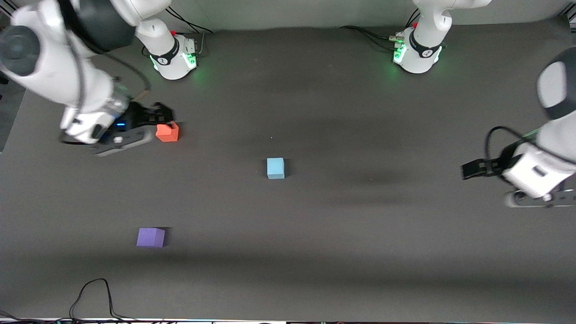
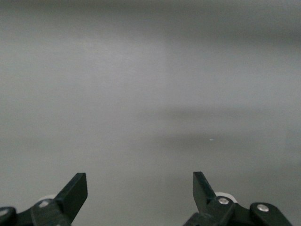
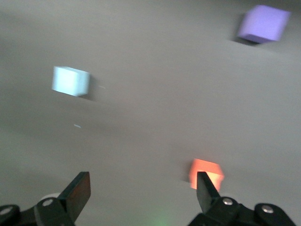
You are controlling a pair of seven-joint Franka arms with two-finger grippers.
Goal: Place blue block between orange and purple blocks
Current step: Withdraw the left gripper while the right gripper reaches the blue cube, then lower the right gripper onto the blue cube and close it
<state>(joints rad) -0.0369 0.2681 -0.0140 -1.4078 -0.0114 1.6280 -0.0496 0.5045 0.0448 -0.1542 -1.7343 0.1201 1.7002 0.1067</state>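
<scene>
Well apart from both open claws, blue block lies untouched.

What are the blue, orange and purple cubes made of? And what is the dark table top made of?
The small light blue matte cube, the orange-red matte cube and the violet-purple matte cube look like foam or painted wood: flat colour, no shine, soft edges. Which one, the pictures cannot settle. The dark grey table top looks like a dull mat or fabric cover, since it shows only soft, faint sheen.

Dark grey table; black cable looped at near edge
</scene>
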